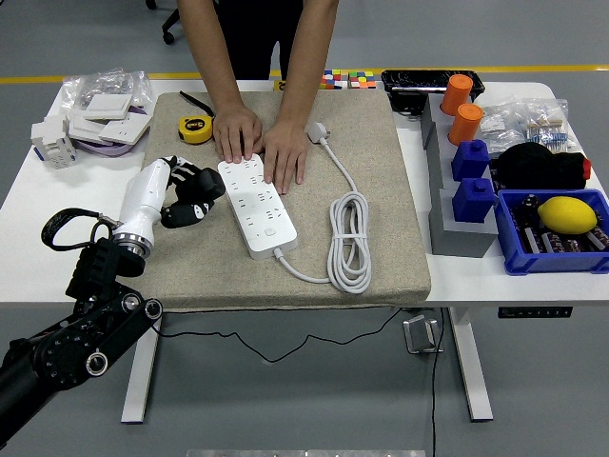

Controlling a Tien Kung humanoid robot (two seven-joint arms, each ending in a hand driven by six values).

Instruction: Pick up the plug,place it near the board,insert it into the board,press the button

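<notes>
Head view: left robot hand (193,188) reaches in from lower left over the mat (381,190), just left of the board (256,205). Its black fingers (205,183) are closed around a black plug; the tips look close to the board's left edge, contact unclear. White forearm behind it, black arm running down to the bottom left corner.

Board is a white power strip lying on the mat at a slant, far end toward the person. Its white cable (348,240) leaves the near end, loops in a coil to the right of the board, then runs up to its own plug (318,131), which lies flat on the mat near the far edge, just right of the person's hands and well apart from the robot hand.

Person stands at the far side, both hands (259,145) palm down, pressing on the board's far end.

Yellow tape measure (196,129) on the mat's far left corner. White worktop (38,209) carries white parts and bags at far left. To the right: orange cylinders (461,108), blue blocks (471,179), a blue bin (519,249) holding a yellow lemon (566,214).
</notes>
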